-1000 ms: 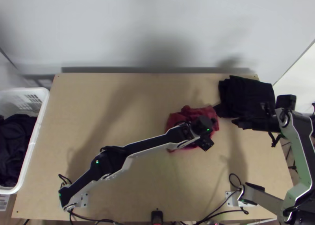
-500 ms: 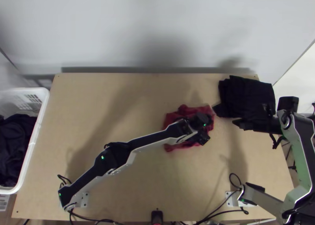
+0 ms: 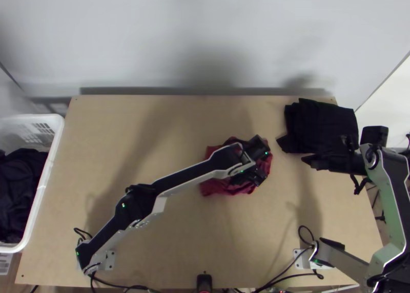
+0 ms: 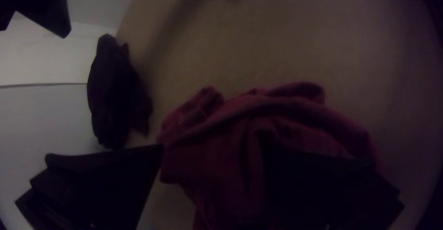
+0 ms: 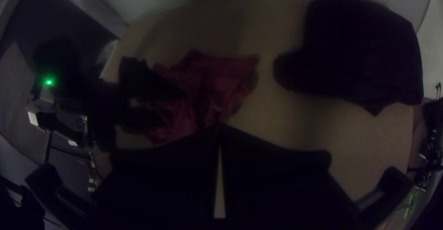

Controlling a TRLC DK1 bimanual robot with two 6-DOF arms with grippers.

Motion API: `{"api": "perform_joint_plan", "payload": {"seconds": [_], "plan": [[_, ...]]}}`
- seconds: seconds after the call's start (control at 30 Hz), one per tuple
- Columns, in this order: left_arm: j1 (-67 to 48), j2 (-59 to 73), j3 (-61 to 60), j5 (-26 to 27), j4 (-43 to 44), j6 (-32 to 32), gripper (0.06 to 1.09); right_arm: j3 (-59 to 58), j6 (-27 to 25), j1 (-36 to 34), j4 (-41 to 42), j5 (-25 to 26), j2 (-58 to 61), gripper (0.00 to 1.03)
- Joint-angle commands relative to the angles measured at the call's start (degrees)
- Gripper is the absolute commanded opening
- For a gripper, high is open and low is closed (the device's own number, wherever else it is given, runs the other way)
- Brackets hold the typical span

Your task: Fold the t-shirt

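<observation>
While one red t-shirt (image 3: 220,187) is lying beneath my left gripper (image 3: 250,176), jaws wide, I'm holding my right gripper (image 3: 304,159) closed.

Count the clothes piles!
3: bunched red pile under the left arm, dark stack at the table's far right corner, dark heap in the basket. Some may be hidden.

T-shirt (image 3: 218,187) is showing red; far-right cloth (image 3: 320,126) is showing black; left basket (image 3: 52,154), white; tabletop (image 3: 174,252), light tan.
</observation>
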Motion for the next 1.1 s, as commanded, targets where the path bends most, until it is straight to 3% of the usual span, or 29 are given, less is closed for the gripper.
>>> {"api": "perform_joint_plan", "payload": {"seconds": [0.0,0.2,0.37,0.47,0.5,0.6,0.7,0.73,0.9,1.07], "plan": [[0.5,-4.4,1.7,0.3,-7.5,-1.6,1.04,-0.6,0.2,0.3,0.0,0.0,-0.7,0.03],[3.7,-8.3,0.9,0.3,-15.9,-7.5,1.04,-0.7,0.9,1.6,0.0,-0.2,-1.0,0.03],[8.0,-10.9,0.0,0.7,-23.9,-24.3,1.03,0.0,3.9,7.4,0.0,-0.1,-1.8,0.03],[11.8,-12.4,-0.3,5.4,-23.7,-38.4,0.90,0.7,4.9,11.8,0.7,-0.1,-1.5,0.03],[13.5,-12.8,-0.4,9.4,-23.7,-43.1,0.81,0.7,5.8,13.1,1.7,-0.1,-0.9,0.03],[17.4,-12.2,-0.5,20.7,-25.6,-53.7,0.38,1.2,7.0,18.0,2.5,0.0,1.3,0.03],[19.4,-11.8,-3.2,28.9,-26.0,-60.1,0.14,1.6,7.0,22.6,4.0,0.0,3.7,0.03],[19.7,-11.6,-3.9,29.9,-25.8,-61.5,0.10,1.6,7.0,24.0,4.7,0.0,4.8,0.03],[20.2,-11.3,-5.1,39.0,-22.1,-69.2,0.10,2.4,5.6,28.0,8.4,0.1,10.8,0.03],[19.1,-11.3,-14.3,40.4,-15.6,-71.4,0.10,6.4,4.6,32.8,10.0,0.1,17.7,0.03]]}}
